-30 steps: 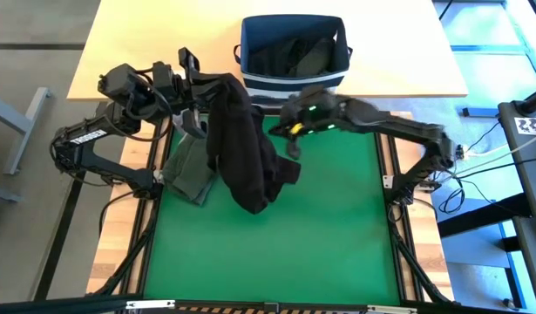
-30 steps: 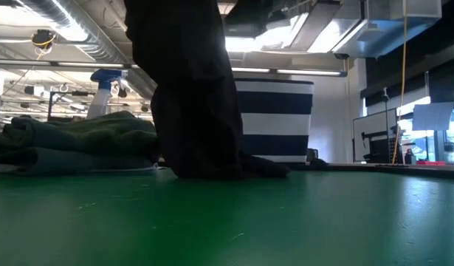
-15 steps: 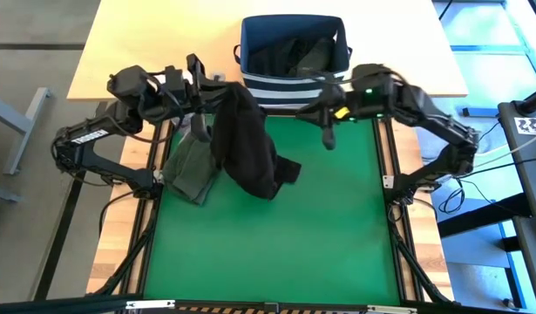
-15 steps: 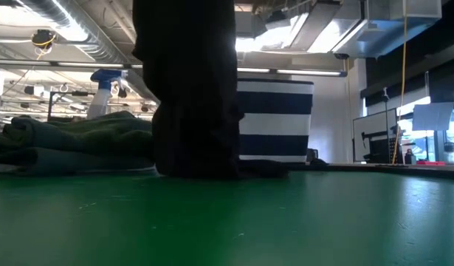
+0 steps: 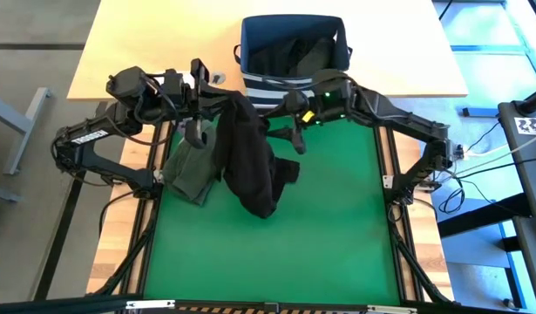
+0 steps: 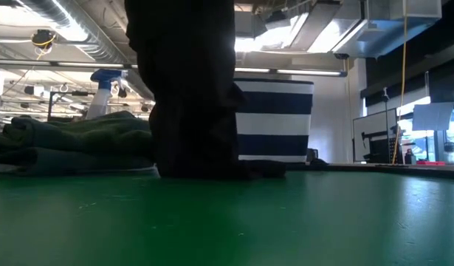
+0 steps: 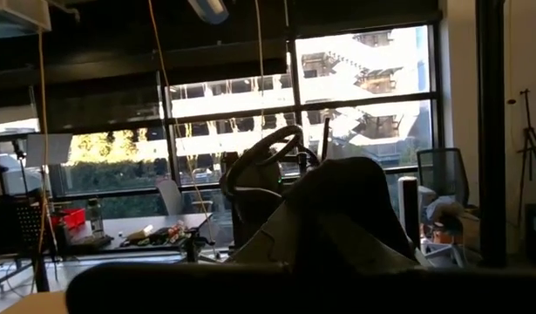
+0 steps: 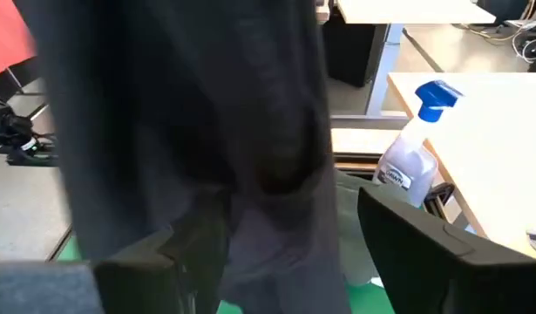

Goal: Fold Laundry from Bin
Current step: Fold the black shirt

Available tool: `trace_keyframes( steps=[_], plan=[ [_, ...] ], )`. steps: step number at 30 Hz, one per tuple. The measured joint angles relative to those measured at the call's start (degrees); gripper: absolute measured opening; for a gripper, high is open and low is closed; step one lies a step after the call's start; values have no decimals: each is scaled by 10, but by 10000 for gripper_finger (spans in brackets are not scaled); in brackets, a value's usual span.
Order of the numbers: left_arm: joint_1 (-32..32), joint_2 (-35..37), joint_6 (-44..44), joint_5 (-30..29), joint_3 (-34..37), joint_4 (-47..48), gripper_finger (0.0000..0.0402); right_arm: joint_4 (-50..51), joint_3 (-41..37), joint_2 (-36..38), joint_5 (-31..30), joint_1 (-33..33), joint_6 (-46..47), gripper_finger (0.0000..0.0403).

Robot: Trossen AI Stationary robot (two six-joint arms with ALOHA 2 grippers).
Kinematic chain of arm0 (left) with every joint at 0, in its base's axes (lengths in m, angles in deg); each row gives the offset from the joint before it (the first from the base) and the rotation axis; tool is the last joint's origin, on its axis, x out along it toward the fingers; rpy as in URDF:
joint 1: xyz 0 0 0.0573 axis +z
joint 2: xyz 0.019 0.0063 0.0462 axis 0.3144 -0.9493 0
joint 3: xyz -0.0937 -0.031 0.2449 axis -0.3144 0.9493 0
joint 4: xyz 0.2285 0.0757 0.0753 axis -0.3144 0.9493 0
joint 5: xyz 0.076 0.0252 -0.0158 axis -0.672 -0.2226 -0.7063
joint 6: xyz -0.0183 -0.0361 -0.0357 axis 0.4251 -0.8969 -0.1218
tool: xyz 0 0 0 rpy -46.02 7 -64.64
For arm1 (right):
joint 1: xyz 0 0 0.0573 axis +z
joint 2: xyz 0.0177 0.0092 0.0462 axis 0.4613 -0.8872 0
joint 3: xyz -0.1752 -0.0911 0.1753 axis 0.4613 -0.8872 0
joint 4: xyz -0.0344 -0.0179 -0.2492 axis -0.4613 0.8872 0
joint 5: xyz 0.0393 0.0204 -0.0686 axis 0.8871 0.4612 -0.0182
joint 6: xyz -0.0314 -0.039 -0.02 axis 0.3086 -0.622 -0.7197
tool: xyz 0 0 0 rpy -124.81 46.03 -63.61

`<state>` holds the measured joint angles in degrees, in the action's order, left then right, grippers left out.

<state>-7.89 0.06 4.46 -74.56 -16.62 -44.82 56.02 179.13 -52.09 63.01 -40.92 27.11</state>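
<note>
- The black garment (image 5: 250,157), soft and heavy-looking, hangs in a long crumpled column from the left end effector (image 5: 217,94), which is clamped shut on its top edge; its lower end pools in loose folds on the green mat (image 5: 320,235).
- In the low view the black cloth (image 6: 190,89) falls as a dark vertical mass that meets the mat in front of the bin.
- The right end effector (image 5: 295,131) sits just beside the hanging cloth, on its bin side; in the right wrist view its two dark fingers (image 8: 407,244) stand spread apart with the cloth (image 8: 215,131) draped between and in front of them.
- The dark olive garment (image 5: 191,170) lies in a rumpled, roughly folded pile at the mat's left edge, partly under the black one.
- The bin (image 5: 289,52), a rectangular navy fabric basket with white stripes, stands on the pale wooden worktop (image 5: 145,44) just beyond the mat, with dark cloth inside.
- A clear spray bottle (image 8: 411,148) with a blue nozzle stands near the worktop's edge.
- The near and right parts of the mat are bare.
</note>
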Motion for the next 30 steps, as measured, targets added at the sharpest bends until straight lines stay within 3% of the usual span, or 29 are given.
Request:
trace_keyframes(
  steps=[4, 10, 15, 23, 27, 30],
  plan=[
    [0, 0, 0, -1, 0, 1, 15, -15, 0, -9, -4, 0, 1, 206],
    [0, 0, 1, -1, 0, 4, 15, -10, 0, -4, -20, -1, -30, 22],
    [0, 0, 5, -31, 0, 32, 15, 27, 43, 25, -49, -1, -61, 19],
    [21, 0, 6, -112, 0, 126, 15, 206, 218, 33, -186, -6, -142, 11],
    [29, -3, 6, -128, 0, 149, 15, 263, 269, 34, -196, -15, -142, 6],
    [35, -10, 6, -129, 0, 161, 15, 278, 262, 40, -196, -22, -133, 10]
  ],
)
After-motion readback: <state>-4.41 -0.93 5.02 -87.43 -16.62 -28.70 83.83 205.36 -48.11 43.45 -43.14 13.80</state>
